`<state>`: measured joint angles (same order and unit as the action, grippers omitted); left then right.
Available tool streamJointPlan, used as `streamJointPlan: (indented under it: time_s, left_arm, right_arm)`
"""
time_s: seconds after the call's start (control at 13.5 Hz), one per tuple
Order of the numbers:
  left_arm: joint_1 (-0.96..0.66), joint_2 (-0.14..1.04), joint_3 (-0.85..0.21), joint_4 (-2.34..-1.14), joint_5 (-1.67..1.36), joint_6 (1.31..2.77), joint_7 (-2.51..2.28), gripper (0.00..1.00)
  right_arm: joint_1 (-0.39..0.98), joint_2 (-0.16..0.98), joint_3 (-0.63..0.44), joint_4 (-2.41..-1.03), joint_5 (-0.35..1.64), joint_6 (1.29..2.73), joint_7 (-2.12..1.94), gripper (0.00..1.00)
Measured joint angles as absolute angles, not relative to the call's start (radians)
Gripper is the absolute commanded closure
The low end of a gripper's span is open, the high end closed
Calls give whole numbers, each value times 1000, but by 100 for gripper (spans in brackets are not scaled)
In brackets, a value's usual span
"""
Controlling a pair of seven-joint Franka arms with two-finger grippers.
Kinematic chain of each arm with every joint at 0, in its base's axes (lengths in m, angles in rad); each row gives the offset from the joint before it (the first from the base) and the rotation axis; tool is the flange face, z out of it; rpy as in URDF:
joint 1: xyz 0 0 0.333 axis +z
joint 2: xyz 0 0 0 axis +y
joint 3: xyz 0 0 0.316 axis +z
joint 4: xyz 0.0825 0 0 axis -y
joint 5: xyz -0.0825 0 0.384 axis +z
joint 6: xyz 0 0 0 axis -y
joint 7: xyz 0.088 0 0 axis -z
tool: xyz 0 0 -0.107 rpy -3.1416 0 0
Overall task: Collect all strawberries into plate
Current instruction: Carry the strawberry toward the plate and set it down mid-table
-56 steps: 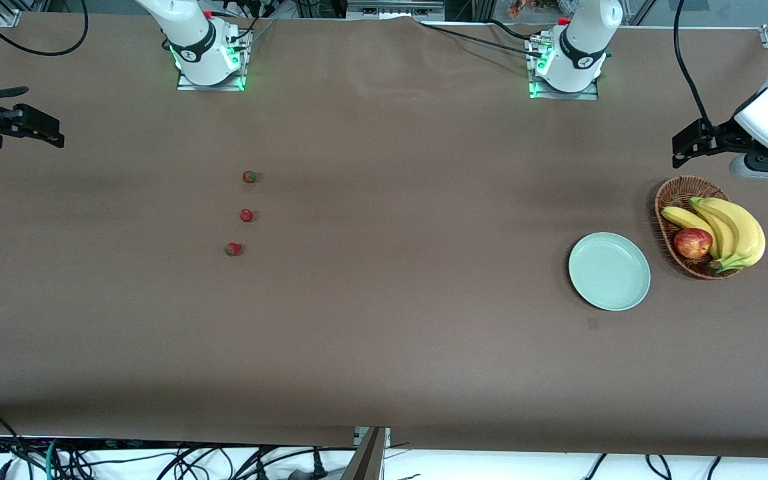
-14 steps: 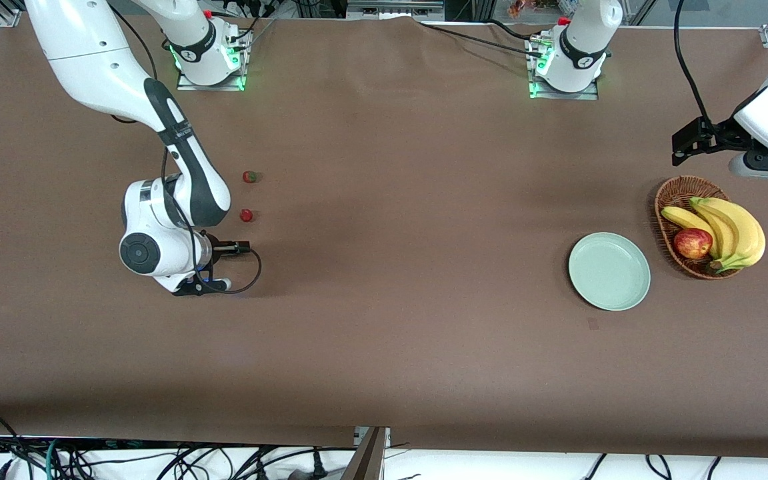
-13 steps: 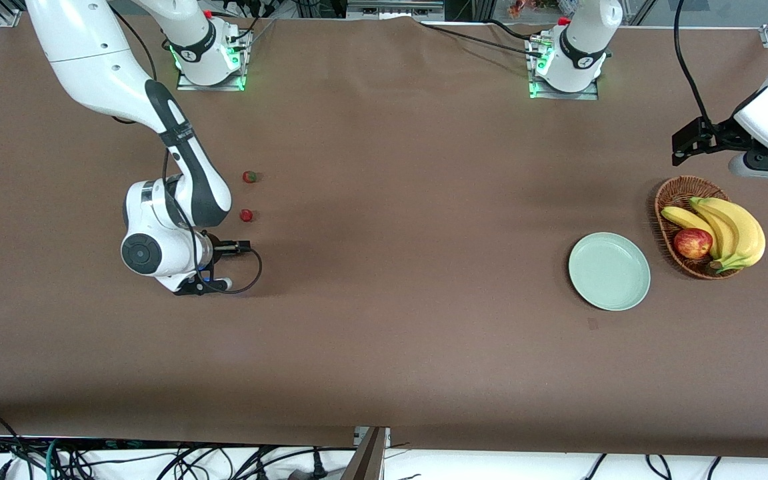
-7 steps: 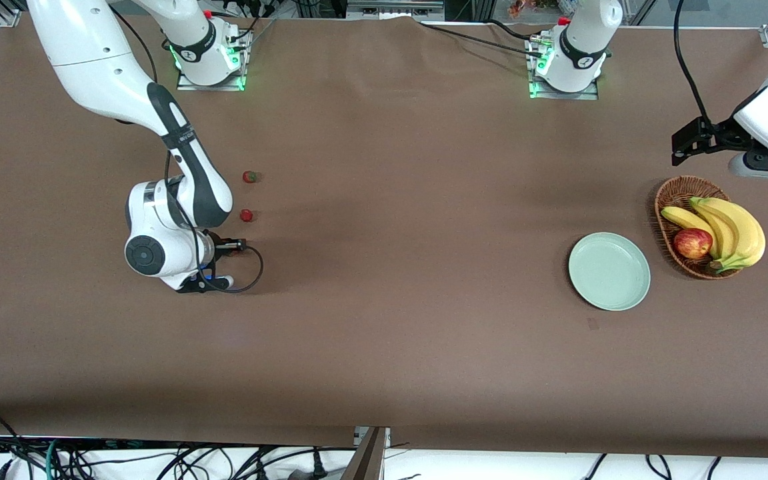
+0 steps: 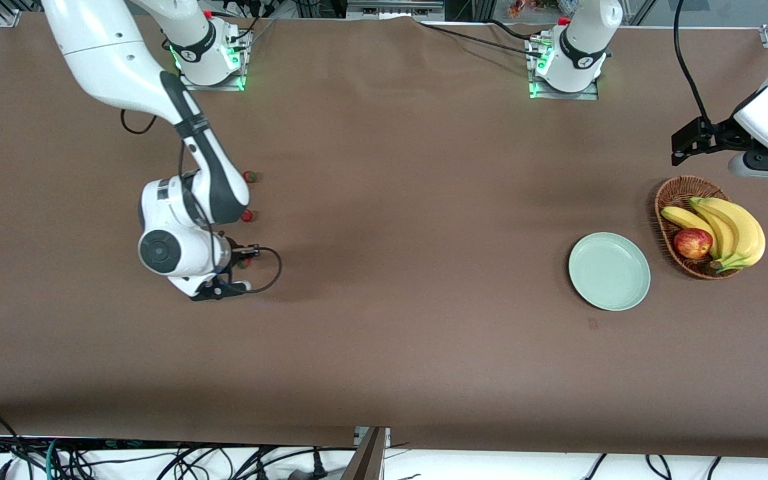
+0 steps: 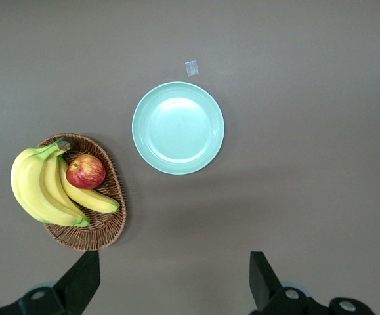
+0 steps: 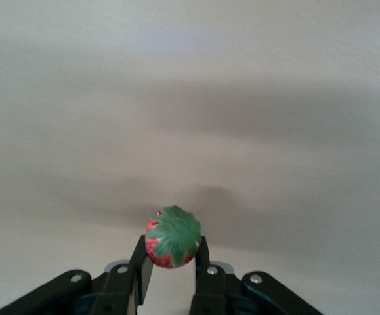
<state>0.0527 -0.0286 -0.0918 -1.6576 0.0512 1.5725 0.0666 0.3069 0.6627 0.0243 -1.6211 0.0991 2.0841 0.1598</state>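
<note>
My right gripper is shut on a small red strawberry with a green top and holds it just above the brown table, toward the right arm's end. Two more strawberries lie on the table by that arm: one half hidden by the wrist, one farther from the front camera. The pale mint-green plate sits empty toward the left arm's end; it also shows in the left wrist view. My left gripper is open and empty, waiting high at the table's end above the basket.
A brown wicker basket with bananas and a red-yellow apple stands beside the plate, at the left arm's end. A small tag lies on the table nearer the front camera than the plate.
My right arm came in from the table's end, closed on the nearest strawberry and lifted it, shifting a little toward the left arm's end. The left arm has not moved.
</note>
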Motion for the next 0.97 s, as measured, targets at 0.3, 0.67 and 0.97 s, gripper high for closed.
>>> streamJointPlan:
  time_s: [0.3, 0.67, 0.97]
  left_arm:
    - [53, -29, -92, -1657, 51, 1572, 67, 0]
    - [53, -29, -92, -1657, 51, 1572, 67, 0]
    - [53, -29, -93, -1657, 51, 1572, 67, 0]
  right_arm:
    - [541, 697, 30, -1545, 102, 2191, 574, 95]
    - [776, 806, 35, -1487, 102, 2552, 959, 94]
    - [847, 923, 102, -1370, 102, 2721, 1147, 94]
